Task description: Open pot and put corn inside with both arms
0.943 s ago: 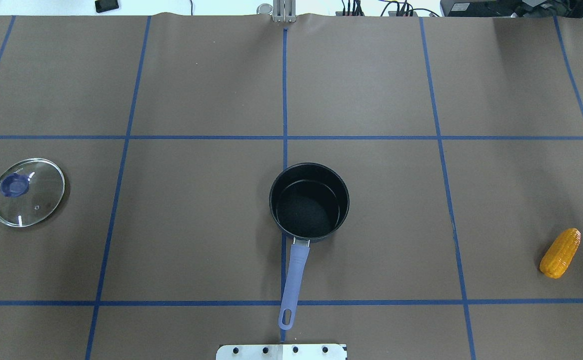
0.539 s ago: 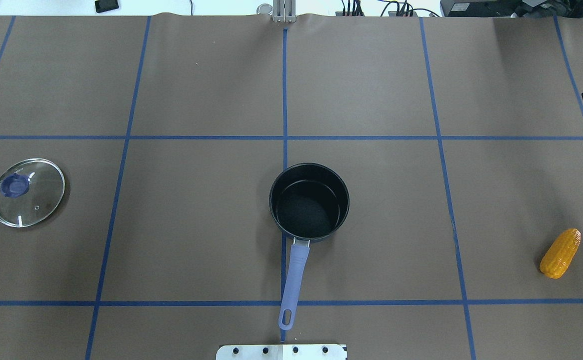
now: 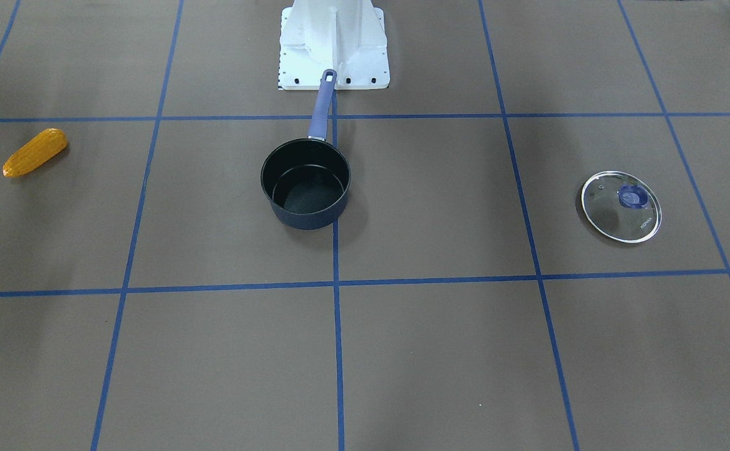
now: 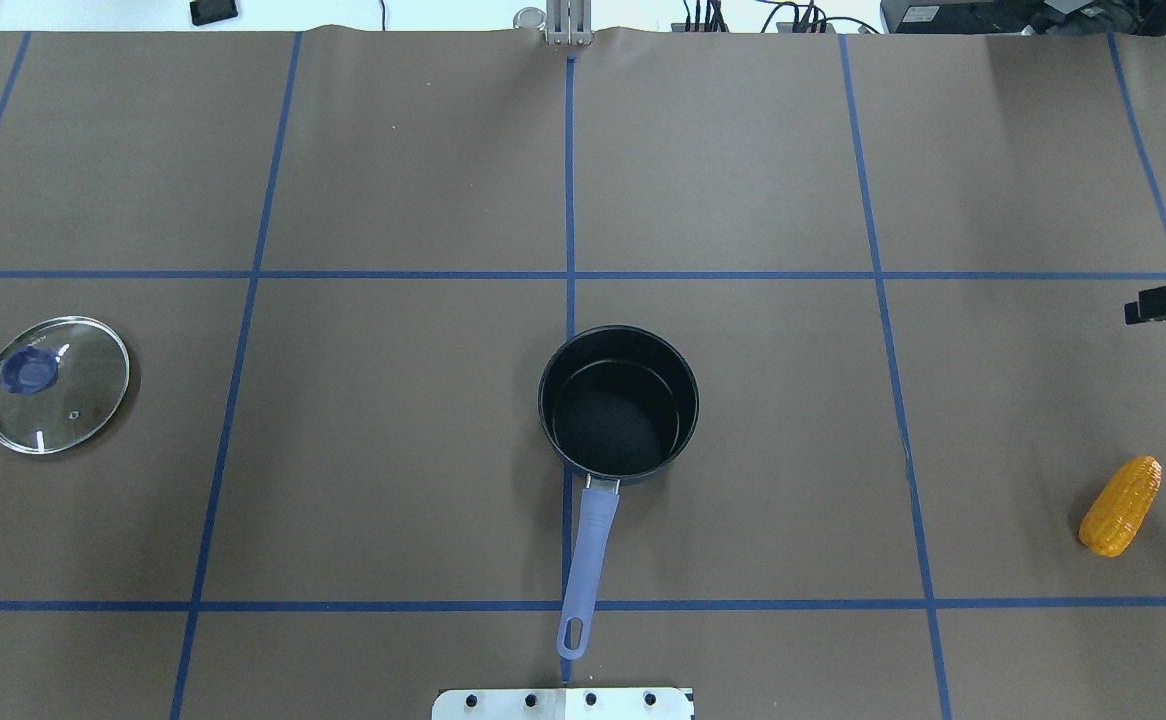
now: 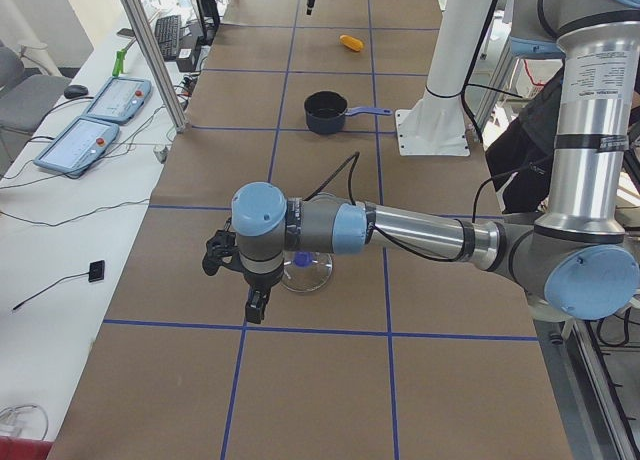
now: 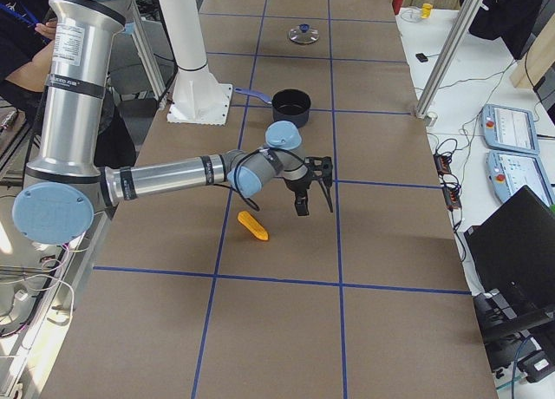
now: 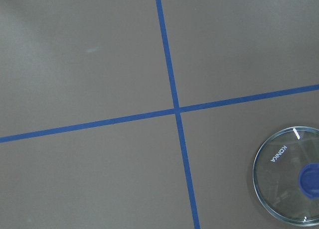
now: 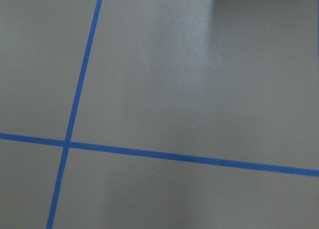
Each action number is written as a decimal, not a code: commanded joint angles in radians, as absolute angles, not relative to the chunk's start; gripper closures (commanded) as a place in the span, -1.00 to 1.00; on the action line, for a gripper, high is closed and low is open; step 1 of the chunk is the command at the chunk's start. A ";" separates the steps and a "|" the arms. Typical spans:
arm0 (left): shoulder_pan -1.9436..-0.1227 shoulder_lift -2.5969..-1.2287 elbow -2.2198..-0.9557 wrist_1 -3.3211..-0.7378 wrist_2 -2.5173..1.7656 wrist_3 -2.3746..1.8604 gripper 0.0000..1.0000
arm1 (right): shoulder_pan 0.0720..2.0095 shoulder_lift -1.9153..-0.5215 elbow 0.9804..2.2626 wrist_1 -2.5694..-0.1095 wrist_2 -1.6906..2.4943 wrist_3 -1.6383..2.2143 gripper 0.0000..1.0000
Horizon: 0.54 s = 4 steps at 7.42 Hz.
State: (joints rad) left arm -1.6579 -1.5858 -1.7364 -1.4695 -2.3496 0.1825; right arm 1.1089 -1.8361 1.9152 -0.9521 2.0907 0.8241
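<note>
Right claw (image 6: 314, 199) hangs spread wide over the tabletop (image 4: 393, 180), near the corn (image 4: 1120, 506), which lies well apart from the uncovered pot (image 4: 618, 403) at the middle. Left claw (image 5: 237, 286) hovers near the glass lid (image 4: 55, 385); whether it is spread or closed cannot be told.

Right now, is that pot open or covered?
Open: the pot shows its black inside, and the glass lid lies apart on the table.
</note>
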 commanded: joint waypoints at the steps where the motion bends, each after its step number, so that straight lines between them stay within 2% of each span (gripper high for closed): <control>1: -1.658 -1.583 -1.758 -1.470 -2.352 0.183 -0.98 | 1.024 -2.004 1.921 -0.757 1.981 1.018 -0.93; 4: -1.657 -1.583 -1.775 -1.470 -2.352 0.183 -0.98 | 0.756 -2.075 1.921 -0.670 1.728 1.292 -0.91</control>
State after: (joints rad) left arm -1.6575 -1.5828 -1.7667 -1.4696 -2.3515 0.1825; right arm 0.8764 -2.0525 1.9205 -0.6967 1.8404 1.1770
